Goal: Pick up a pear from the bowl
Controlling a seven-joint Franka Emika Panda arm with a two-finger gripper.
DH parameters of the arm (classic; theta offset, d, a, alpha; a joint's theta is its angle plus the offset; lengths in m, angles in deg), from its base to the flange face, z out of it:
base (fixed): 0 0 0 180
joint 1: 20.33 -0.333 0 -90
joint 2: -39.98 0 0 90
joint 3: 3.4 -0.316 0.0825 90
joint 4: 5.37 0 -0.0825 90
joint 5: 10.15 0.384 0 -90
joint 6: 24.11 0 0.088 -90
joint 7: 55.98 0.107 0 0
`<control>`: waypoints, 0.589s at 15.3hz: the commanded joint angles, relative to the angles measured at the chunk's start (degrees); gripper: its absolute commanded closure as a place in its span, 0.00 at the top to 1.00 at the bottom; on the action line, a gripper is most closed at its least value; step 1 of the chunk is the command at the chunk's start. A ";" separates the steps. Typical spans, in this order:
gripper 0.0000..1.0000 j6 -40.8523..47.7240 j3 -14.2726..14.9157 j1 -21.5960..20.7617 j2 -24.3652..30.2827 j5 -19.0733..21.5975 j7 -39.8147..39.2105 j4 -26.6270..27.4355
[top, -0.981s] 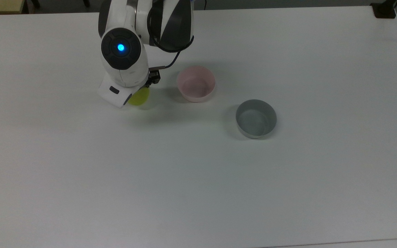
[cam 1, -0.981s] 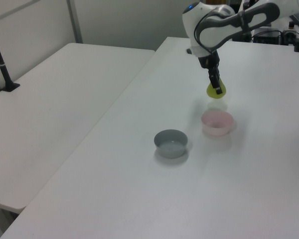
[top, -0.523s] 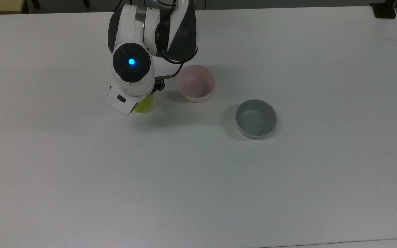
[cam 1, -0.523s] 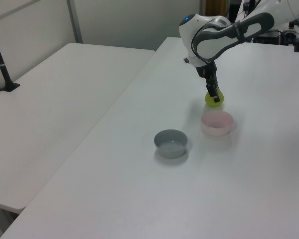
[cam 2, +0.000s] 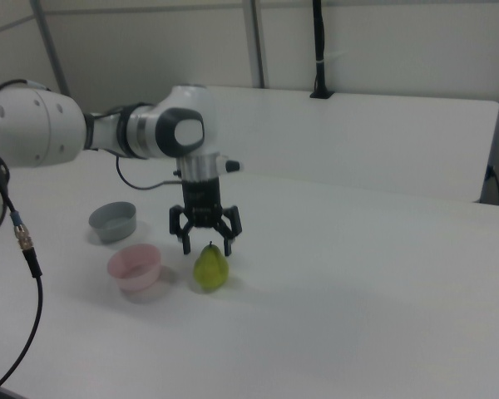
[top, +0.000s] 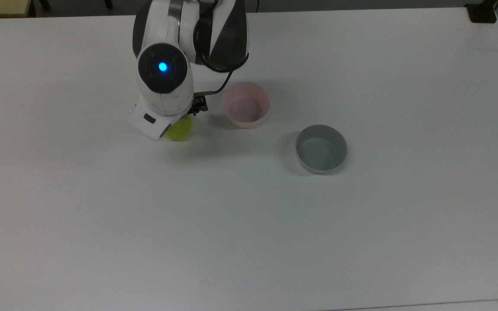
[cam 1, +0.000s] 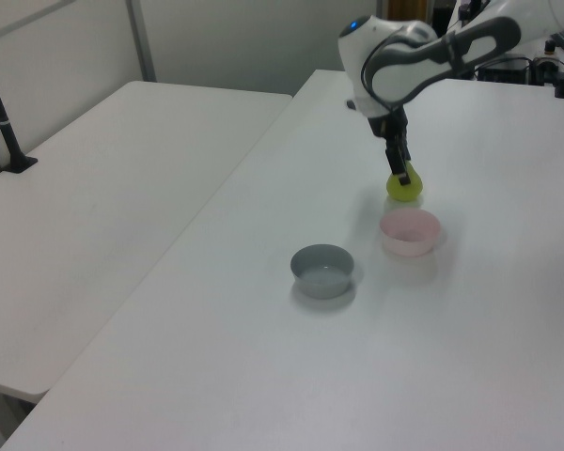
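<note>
The right view shows the pear [cam 2: 210, 268] standing upright on the white table [cam 2: 358, 291], its broad base down and its narrow neck and short dark stem pointing straight up into the space between the fingers of the gripper [cam 2: 205, 247]. That vertical line is what matters here: the pear sits directly under the claw, its long axis running up and down in line with the wrist above, and the two fingers are spread apart on either side of the stem, their tips level with the top of the fruit and touching nothing that I can make out. So the claw is open and empty, and the pear rests on the table, not in the bowl [cam 2: 135, 266], which lies just beside it on the right view's left with nothing inside. The fruit is yellow-green, smooth and rounded, a little narrower than the bowl, and it casts a small shadow at its foot. In the top view the pear [top: 180, 129] peeks out from beneath the arm's white housing, to the top view's left of the pale pink bowl [top: 246, 106]. A grey bowl [top: 321, 149] stands well apart, further to the top view's right.
</note>
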 commanded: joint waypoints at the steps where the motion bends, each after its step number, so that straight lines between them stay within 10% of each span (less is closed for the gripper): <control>1: 1.00 4.93 0.19 0.17 10.31 0.11 1.31 0.47; 9: 1.00 11.37 0.89 2.36 20.34 0.64 1.75 0.03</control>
